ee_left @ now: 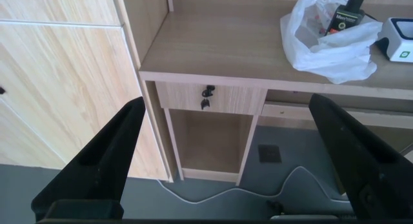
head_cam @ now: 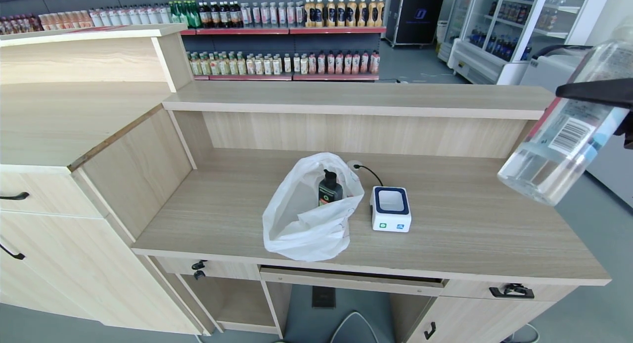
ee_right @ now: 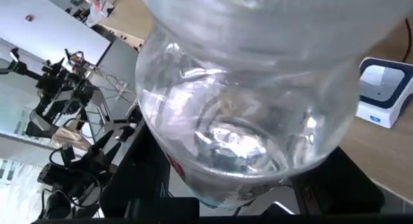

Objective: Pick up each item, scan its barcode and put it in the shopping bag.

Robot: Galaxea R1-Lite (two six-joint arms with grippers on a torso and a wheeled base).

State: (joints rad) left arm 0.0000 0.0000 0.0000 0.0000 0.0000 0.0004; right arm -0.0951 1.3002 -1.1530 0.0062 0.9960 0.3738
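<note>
Gripping a clear bottle [head_cam: 561, 140] — white barcode label showing, print too small to read — the right end effector [head_cam: 613, 110] holds it tilted, raised near the right end of the surface [head_cam: 470, 224], well apart from the scanner [head_cam: 390, 209] and shopping bag [head_cam: 301, 219]. The left end effector [ee_left: 226, 104] is held nearly level, fingers wide apart, empty.

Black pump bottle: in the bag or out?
In: the black pump bottle stands upright inside the open shopping bag, beside the scanner.
</note>
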